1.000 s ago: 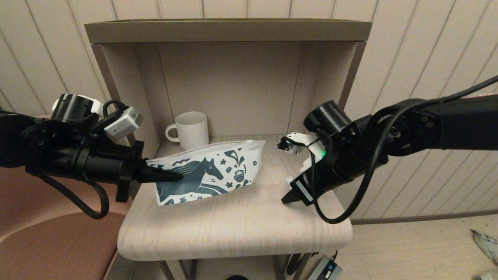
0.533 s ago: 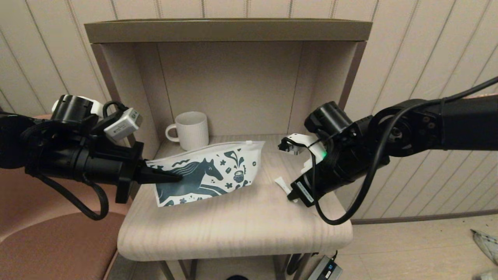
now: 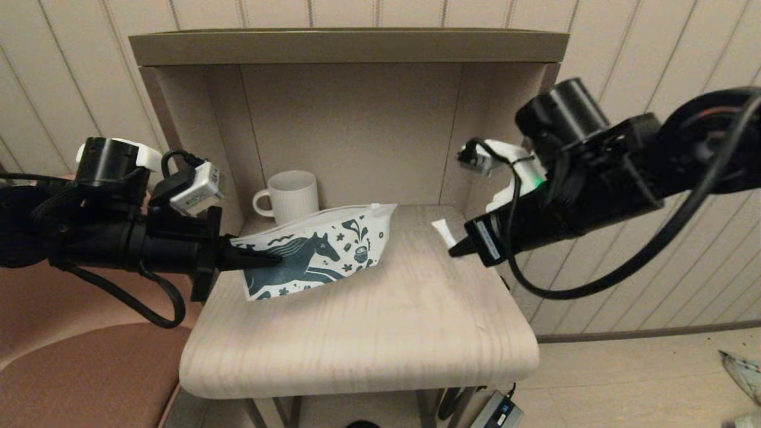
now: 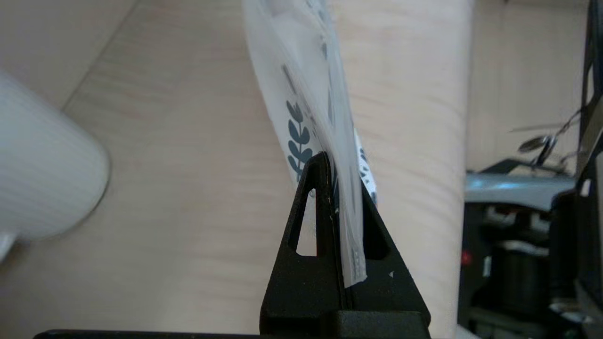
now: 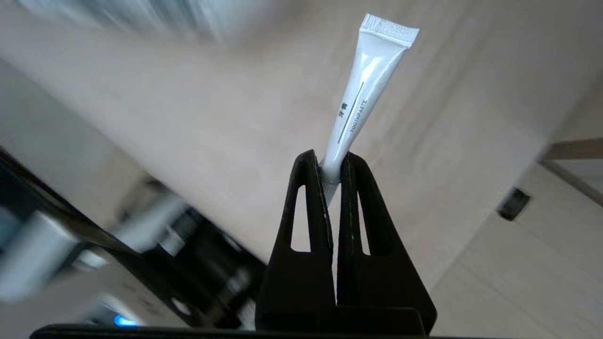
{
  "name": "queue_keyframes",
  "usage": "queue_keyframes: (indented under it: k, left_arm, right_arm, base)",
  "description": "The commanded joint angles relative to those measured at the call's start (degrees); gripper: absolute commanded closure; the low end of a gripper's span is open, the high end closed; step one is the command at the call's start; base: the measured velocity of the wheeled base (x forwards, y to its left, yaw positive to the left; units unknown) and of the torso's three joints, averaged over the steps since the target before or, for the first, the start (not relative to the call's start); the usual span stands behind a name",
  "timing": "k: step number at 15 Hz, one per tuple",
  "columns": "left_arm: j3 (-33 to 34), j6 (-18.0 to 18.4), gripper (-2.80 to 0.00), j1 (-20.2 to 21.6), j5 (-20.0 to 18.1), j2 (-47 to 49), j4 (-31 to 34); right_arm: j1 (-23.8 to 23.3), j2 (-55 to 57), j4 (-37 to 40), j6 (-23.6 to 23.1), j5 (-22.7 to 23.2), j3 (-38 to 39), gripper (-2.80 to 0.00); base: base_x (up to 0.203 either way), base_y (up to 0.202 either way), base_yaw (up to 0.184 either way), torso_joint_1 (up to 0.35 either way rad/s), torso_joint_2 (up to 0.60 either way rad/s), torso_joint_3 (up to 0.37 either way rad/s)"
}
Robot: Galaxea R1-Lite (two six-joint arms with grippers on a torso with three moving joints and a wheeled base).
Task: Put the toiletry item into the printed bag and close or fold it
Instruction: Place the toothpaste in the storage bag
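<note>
Gripping the printed bag [image 3: 321, 252] by its edge at nine o'clock, the left hand [image 3: 270, 260] has its fingers pressed tight on the plastic, holding it tilted above the surface [image 3: 368, 321]. Over at three o'clock, the right hand [image 3: 456, 249] is clamped on the toiletry item [image 3: 443, 232], a slim white tube held aloft, well apart from the bag. A ribbed mug [image 3: 291, 196] stands behind the bag.

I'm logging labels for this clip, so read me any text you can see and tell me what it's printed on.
"TOOTHPASTE", running lengthwise along the white toothpaste tube clamped in the right end effector.
Two small characters beside that word on the tube: too small to read surely.
The printed bag, pinched by the left end effector: pictures only, no words.
</note>
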Motion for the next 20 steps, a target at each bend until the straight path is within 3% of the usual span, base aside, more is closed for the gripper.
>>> queue_keyframes:
  k: [1,4,8,10,12,14,18,20]
  left_arm:
    - [0.12,0.61,0.00,-3.35,2.50,-0.76,-0.32]
    - [-0.20,5.04,0.00,-8.87,15.63,-1.12,-1.57]
    - [0.15,8.87,0.00,-13.61,26.08,-3.98,-1.87]
    - [0.60,9.92,0.00,-14.95,28.42,-5.54,-1.87]
    - [1.40,10.09,0.00,-16.58,30.30,-6.99,-1.87]
    - [1.88,10.32,0.00,-18.20,32.76,-7.46,-1.96]
    - [2.34,10.29,0.00,-19.90,32.76,-7.28,-1.96]
    - [2.53,10.24,0.00,-19.90,32.78,-6.58,-2.78]
  right_arm:
    - [0.69,-3.26,2.41,3.10,0.13,-4.15,0.00]
    - [5.21,-3.35,8.94,9.40,0.69,-9.68,0.00]
    - [9.16,-1.36,16.74,14.16,6.52,-16.30,0.00]
    - [9.48,1.30,20.88,16.10,11.74,-18.80,0.00]
    - [9.53,3.30,21.42,17.53,12.10,-18.79,0.00]
    - [9.56,4.02,21.48,18.62,15.46,-18.79,0.00]
    - [9.30,4.74,20.39,19.43,18.86,-18.82,0.00]
    - [8.41,4.68,20.52,21.01,25.56,-18.80,0.00]
  base:
    - [0.000,0.000,0.000,0.000,0.00,0.000]
    - [0.000,0.000,0.000,0.000,0.00,0.000]
    - [0.000,0.000,0.000,0.000,0.00,0.000]
    - [0.000,0.000,0.000,0.000,0.00,0.000]
    - [0.000,0.000,0.000,0.000,0.00,0.000]
    - [0.000,0.000,0.000,0.000,0.00,0.000]
    - [0.000,0.000,0.000,0.000,0.00,0.000]
    - [0.000,0.000,0.000,0.000,0.00,0.000]
